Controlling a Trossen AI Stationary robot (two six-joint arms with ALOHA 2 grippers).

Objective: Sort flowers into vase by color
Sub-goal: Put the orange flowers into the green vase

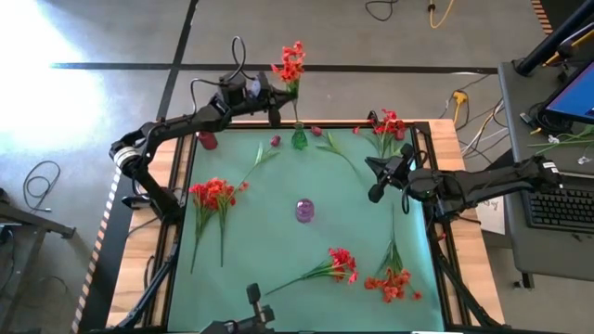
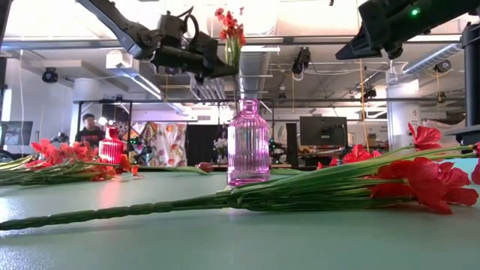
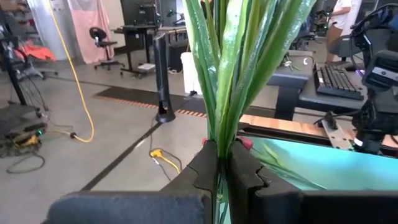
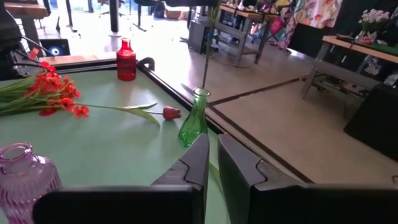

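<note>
Red flowers (image 2: 420, 184) lie foremost; behind, left hand (image 1: 275, 109) raised, clenching flower spray (image 1: 290, 63) above green vase (image 1: 299, 138).

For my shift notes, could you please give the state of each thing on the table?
Left gripper: shut on red flower spray, held above green vase.
Right gripper: shut, empty.
Green vase: upright.
Purple vase: upright, empty.
Red vase: upright.

Open-plan robotics lab or workshop: bare concrete floor (image 1: 111, 37) with trailing cables, exposed ceiling ducts (image 2: 277, 64), desks with monitors (image 2: 322, 131) and keyboard (image 1: 561, 209), office chair (image 3: 99, 37), framed green tabletop (image 1: 278, 213).
</note>
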